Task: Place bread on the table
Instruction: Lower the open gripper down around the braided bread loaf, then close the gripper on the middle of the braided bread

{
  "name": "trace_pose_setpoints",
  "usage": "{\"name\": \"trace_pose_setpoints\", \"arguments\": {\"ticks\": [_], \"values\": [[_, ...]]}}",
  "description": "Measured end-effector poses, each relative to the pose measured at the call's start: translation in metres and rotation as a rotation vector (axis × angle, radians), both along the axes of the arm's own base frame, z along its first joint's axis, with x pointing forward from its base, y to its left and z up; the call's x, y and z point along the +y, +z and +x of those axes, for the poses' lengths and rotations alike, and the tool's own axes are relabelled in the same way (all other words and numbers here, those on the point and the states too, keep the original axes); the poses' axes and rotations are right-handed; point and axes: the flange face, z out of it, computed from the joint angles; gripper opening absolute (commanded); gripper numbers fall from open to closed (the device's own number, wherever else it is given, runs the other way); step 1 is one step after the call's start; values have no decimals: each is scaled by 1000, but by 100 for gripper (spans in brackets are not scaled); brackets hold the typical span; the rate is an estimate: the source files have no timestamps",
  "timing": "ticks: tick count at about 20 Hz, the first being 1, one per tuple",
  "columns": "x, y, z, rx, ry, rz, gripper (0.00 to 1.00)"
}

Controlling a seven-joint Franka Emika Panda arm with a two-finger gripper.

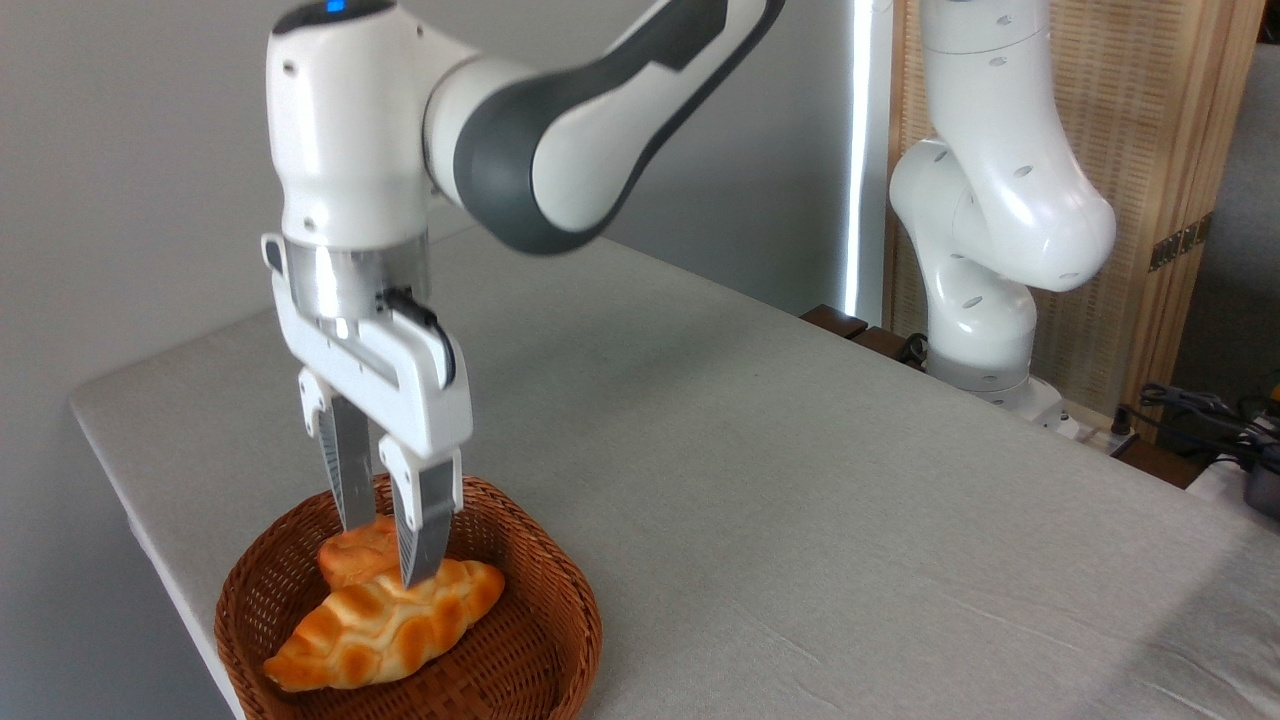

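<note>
My claw [392,548] hangs released over the braided loaf [385,625], whose long axis runs lower-left to upper-right beneath my fingertips.

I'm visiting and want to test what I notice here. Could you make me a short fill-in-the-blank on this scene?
1. The braided bread lies inside a brown woven ____.
2. Behind the bread, in the same container, sits a small round ____.
3. The tool reaches down from ____ the bread.
4. The table is covered in a light ____ cloth.

Missing words: basket; bun; above; grey
</note>
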Motion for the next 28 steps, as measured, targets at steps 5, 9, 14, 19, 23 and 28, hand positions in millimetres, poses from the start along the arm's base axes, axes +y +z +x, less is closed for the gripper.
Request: {"name": "trace_pose_setpoints", "arguments": {"ticks": [5,9,14,19,23,28], "values": [[23,-17,8,4,38,7,100],[35,-19,9,6,56,8,100],[26,-41,12,36,43,10,100],[18,-55,14,58,32,11,100],[15,-58,14,62,26,11,97],[14,-58,14,62,25,11,41]]}}
